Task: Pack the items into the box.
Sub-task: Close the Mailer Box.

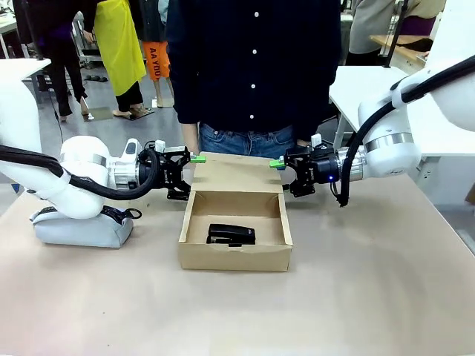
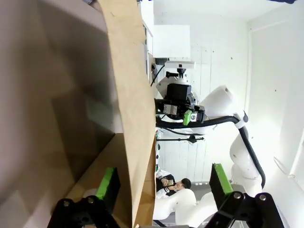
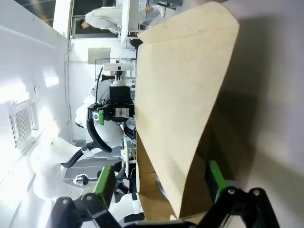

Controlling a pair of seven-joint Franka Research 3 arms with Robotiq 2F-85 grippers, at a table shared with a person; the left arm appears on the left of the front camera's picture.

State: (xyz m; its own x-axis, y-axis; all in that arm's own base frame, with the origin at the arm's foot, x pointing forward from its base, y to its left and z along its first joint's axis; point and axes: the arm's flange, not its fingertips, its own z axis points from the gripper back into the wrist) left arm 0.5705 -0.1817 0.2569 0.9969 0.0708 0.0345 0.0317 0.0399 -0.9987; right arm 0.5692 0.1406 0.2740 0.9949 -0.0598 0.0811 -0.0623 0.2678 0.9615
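The brown cardboard box [image 1: 235, 252] stands open mid-table, its lid flap [image 1: 239, 174] raised at the far side. A small black stapler [image 1: 231, 234] lies inside on the box floor. The yellow-and-black utility knife is out of view. My left gripper [image 1: 197, 158] is open at the flap's left corner. In the left wrist view the flap [image 2: 128, 95] runs between the green pads [image 2: 108, 183] of that gripper [image 2: 164, 183], close to one of them. My right gripper [image 1: 277, 163] is open at the flap's right corner. The right wrist view has the flap [image 3: 180, 104] between this gripper's [image 3: 159, 183] fingers.
A light grey zippered pouch [image 1: 82, 226] lies at the left under my left arm. A person in a dark shirt [image 1: 252, 67] stands right behind the box at the far edge. Bare tabletop [image 1: 237, 311] spreads in front of the box and to its right.
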